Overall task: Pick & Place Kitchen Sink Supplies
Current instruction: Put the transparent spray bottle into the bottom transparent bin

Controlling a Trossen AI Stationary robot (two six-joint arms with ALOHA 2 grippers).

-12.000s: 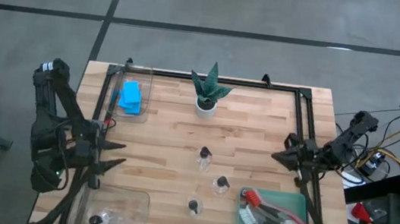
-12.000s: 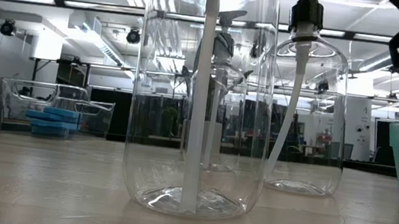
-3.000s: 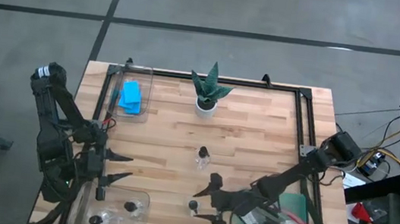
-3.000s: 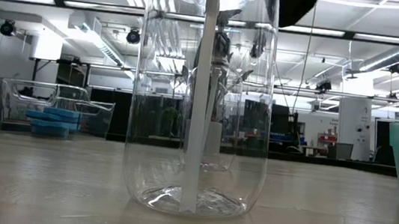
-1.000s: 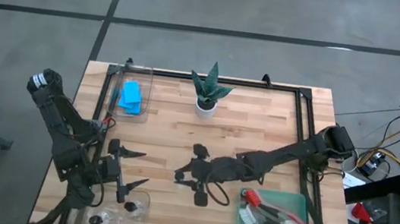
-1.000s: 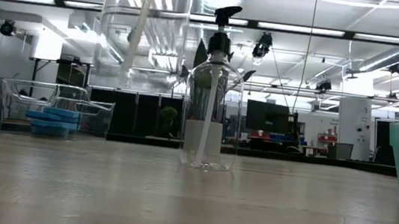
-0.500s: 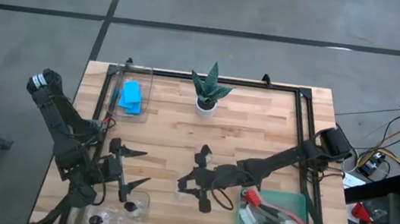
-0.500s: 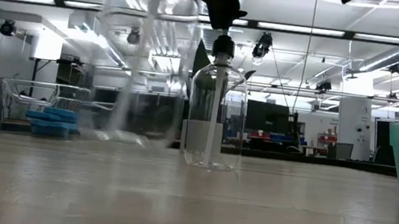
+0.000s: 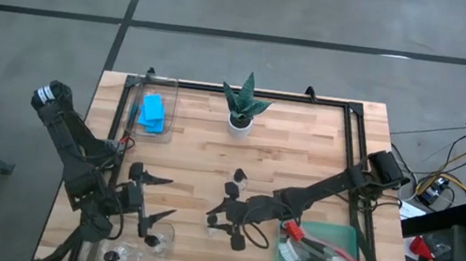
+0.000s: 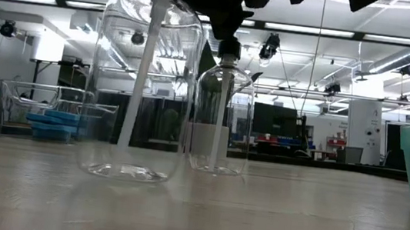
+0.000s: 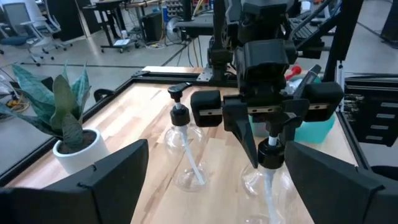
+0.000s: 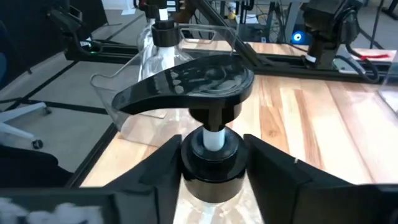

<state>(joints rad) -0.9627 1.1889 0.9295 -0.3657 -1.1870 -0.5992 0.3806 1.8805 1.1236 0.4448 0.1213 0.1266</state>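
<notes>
On table: two bottles standing | right fingers grasping one | left fingers released

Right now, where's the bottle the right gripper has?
High view: the bottle sits mid-table near the front, clamped in the right gripper, just front of the free-standing bottle.

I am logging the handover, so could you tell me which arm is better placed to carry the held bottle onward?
Probably the right: its pincer is shut on the bottle at its neck. The left pincer hangs open by the clear bin.
</notes>
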